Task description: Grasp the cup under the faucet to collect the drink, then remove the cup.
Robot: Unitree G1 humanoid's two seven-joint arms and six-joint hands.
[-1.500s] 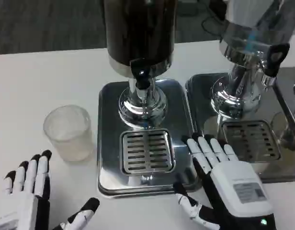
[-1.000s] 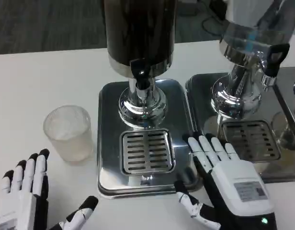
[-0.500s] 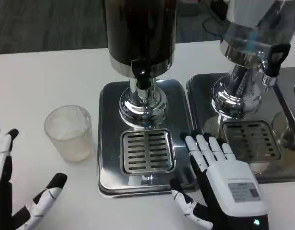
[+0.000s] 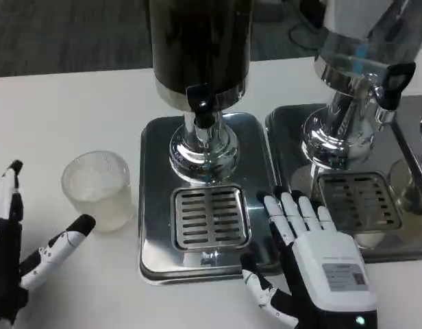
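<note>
Seen from the head camera, your left hand (image 4: 19, 253) is moving at the near left edge of the table (image 4: 60, 103), fingers spread and holding nothing, its thumb pointing toward the cup (image 4: 97, 188) and just short of touching it. That frosted, translucent cup stands upright on the bare tabletop to the left of the steel drip tray (image 4: 153, 144), not under the faucet (image 4: 202, 110) of the dark dispenser (image 4: 199, 48); the slotted grille (image 4: 209, 216) beneath the spout carries nothing.

Your right hand (image 4: 303, 264) lies palm down on the near right corner of that tray, fingers extended and apart, gripping nothing, its fingertips near the grille's right edge.

Mind the risks from here. The cup looks light (likely thin plastic), so a thumb arriving first could nudge it away or tip it before the fingers wrap round; too hard a squeeze might buckle the wall. Lifting it onto the tray means clearing the raised rim, and a low carry could catch the base there. Set off-centre on the grille, it would let the drink fall on steel instead. The right hand sits close to the landing spot and could be bumped. A second dispenser (image 4: 355, 82) stands far right, well apart from the cup.
</note>
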